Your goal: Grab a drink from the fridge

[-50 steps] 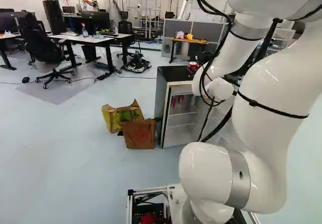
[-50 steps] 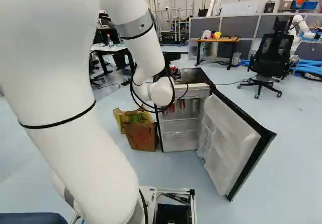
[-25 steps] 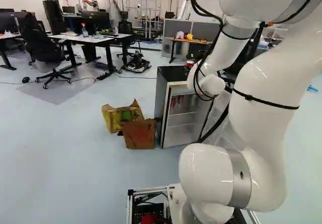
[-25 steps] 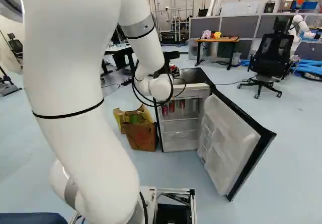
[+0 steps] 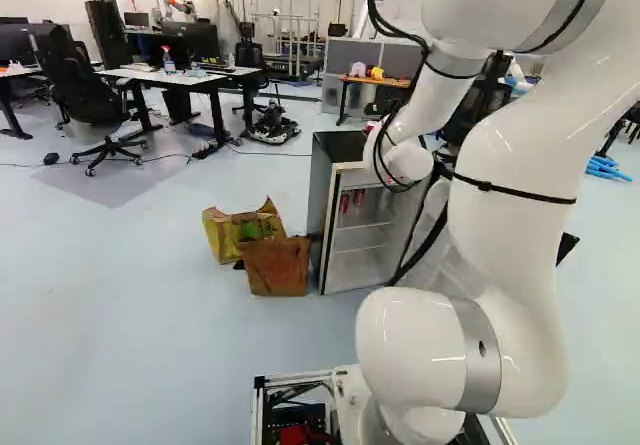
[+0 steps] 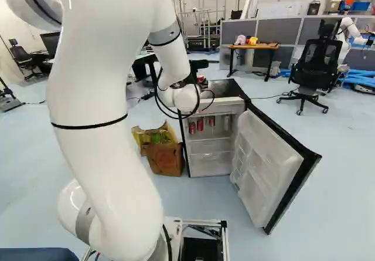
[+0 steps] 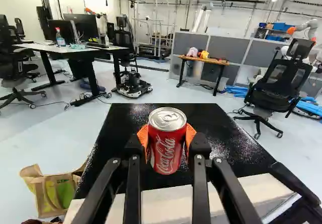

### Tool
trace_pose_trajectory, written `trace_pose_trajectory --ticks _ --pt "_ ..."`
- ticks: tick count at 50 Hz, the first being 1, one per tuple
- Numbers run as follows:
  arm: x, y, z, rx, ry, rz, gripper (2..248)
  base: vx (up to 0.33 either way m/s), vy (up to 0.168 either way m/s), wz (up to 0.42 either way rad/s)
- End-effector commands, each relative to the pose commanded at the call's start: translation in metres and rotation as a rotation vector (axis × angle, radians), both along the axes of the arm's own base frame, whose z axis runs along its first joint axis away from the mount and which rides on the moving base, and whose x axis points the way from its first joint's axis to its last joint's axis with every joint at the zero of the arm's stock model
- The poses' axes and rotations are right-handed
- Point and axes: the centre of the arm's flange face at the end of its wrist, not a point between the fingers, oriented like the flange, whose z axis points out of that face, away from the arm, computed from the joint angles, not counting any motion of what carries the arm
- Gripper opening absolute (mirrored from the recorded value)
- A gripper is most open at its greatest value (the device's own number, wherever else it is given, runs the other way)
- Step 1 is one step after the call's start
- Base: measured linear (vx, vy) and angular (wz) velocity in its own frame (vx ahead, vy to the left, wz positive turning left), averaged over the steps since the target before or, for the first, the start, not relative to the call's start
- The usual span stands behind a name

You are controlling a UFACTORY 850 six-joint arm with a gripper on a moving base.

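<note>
At the top of the fridge in the right base view is my gripper (image 6: pixel 200 80), partly hidden behind the wrist. In the wrist view the gripper (image 7: pixel 167 141) is shut on a red can (image 7: pixel 168 151), its orange pads pressed to both sides. The can is upright over the fridge's black top (image 7: pixel 126 128); whether it touches that surface I cannot tell. The fridge (image 5: pixel 317 205) stands with its door (image 6: pixel 269 161) swung wide. Several more red cans (image 6: pixel 200 124) sit on its upper shelf.
Beside the fridge are a yellow bag (image 5: pixel 222 235) and a brown bag (image 5: pixel 277 267) on the floor. A wooden table (image 6: pixel 255 47) and an office chair (image 6: pixel 316 67) stand farther back. Another robot (image 6: pixel 351 31) is at the far right.
The upper links and elbow have swung across, leftward in the left base view and rightward in the right one. The wrist has shifted slightly with the held can. Base and fridge stay put.
</note>
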Motion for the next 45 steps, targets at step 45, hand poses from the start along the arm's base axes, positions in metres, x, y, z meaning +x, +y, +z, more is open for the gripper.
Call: trace_pose_trajectory --ticks 45 --pt "0.032 0.017 -0.012 0.069 0.078 -0.07 93 0.0 0.0 0.0"
